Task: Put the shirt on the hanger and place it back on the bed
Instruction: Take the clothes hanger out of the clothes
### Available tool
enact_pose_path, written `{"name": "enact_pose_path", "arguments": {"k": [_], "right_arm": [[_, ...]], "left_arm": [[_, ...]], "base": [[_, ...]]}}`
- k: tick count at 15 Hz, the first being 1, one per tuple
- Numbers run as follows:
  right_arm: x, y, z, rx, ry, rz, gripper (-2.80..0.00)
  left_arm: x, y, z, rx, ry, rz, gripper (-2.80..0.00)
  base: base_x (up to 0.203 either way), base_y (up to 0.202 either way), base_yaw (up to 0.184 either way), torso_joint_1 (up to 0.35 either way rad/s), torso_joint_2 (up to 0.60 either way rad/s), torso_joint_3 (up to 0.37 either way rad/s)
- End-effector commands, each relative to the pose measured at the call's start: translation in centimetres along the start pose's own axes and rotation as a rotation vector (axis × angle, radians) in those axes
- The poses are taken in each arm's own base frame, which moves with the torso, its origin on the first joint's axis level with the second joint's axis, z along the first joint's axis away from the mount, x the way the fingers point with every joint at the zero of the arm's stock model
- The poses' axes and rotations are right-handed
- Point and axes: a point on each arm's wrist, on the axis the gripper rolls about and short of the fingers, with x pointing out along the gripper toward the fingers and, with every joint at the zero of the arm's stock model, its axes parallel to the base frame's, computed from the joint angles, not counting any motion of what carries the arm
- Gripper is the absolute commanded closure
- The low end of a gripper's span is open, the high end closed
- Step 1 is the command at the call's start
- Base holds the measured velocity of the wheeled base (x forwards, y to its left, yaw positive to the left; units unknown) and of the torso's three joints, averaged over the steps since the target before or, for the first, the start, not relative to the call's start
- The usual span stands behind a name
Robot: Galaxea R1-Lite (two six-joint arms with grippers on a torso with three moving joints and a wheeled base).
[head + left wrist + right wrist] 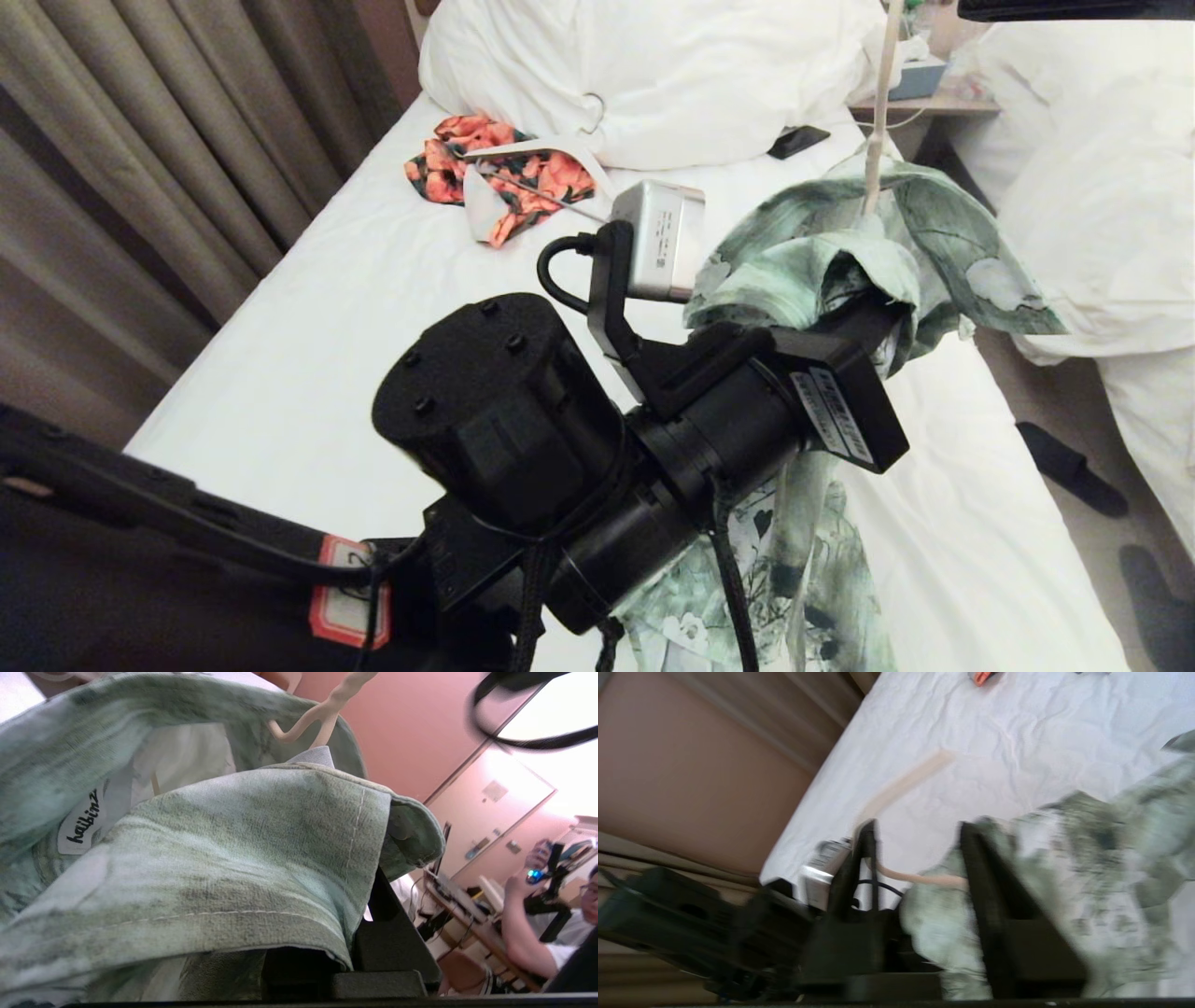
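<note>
Shirts: I count one shirt (pixel 822 252), raised above the bed (pixel 308 336).
Hangers: two hangers, one with its hook cut off.
Left gripper (pixel 878 322): clenched on shirt fabric, fingers buried.
Right gripper (pixel 917 858): jaws apart, hanger wire between them, seemingly unpinched; blurred.
Other: one orange garment (pixel 504 173).

A white sewn-in neck label (pixel 79 823) inside the collar of the green and white printed short-sleeved shirt (pixel 224 858), at the left of the left wrist view, reads "haibin" in black script; its last letters run under a fold. Other stickers and printing in the head view are too small to read.
</note>
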Motion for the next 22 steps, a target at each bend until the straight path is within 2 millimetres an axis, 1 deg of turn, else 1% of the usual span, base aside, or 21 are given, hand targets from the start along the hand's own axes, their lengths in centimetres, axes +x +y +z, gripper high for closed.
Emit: {"name": "enact_pose_path", "arguments": {"k": [1,2,5,9,11,14,16,17,20,22], "right_arm": [[-0.1,0.0,0.0,0.011,0.001,-0.002,-2.8],[0.0,0.0,0.0,0.026,0.004,-0.003,-2.8],[1.5,-0.4,-0.7,0.08,0.05,-0.028,-2.8],[2.4,-0.8,-1.3,0.09,0.098,-0.054,-2.8],[3.4,-0.8,-1.7,0.089,0.116,-0.057,-2.8],[4.4,-0.3,-2.2,0.091,0.143,-0.035,-2.8],[4.6,0.1,-2.2,0.098,0.137,-0.014,-2.8],[4.8,0.4,-2.3,0.096,0.133,0.001,0.0],[4.9,0.8,-2.3,0.091,0.126,0.019,0.0],[4.7,0.8,-2.2,0.091,0.12,0.019,0.0]], "left_arm": [[0.4,0.6,-1.4,-0.002,0.026,0.01,0.0],[0.4,0.6,-1.6,-0.001,0.029,0.012,0.0],[0.4,0.6,-1.7,-0.002,0.031,0.014,0.0],[0.4,0.6,-1.5,-0.001,0.026,0.012,0.0],[0.4,0.5,-1.4,-0.002,0.023,0.011,0.0],[0.4,0.6,-1.5,0.0,0.026,0.012,0.0],[0.5,0.6,-1.5,0.0,0.025,0.012,0.0],[0.5,0.5,-1.4,0.0,0.024,0.011,0.0],[0.5,0.5,-1.4,0.001,0.025,0.012,0.0],[0.4,0.4,-1.0,0.004,0.016,0.009,0.0]], "base": [[0.0,0.0,0.0,0.0,0.0,0.0],[0.0,0.0,0.0,0.0,0.0,0.0],[0.0,0.0,0.0,0.0,0.0,0.0],[0.0,0.0,0.0,0.0,0.0,0.0],[0.0,0.0,0.0,0.0,0.0,0.0],[0.0,0.0,0.0,0.0,0.0,0.0],[0.0,0.0,0.0,0.0,0.0,0.0],[0.0,0.0,0.0,0.0,0.0,0.0],[0.0,0.0,0.0,0.0,0.0,0.0],[0.0,0.0,0.0,0.0,0.0,0.0]]}}
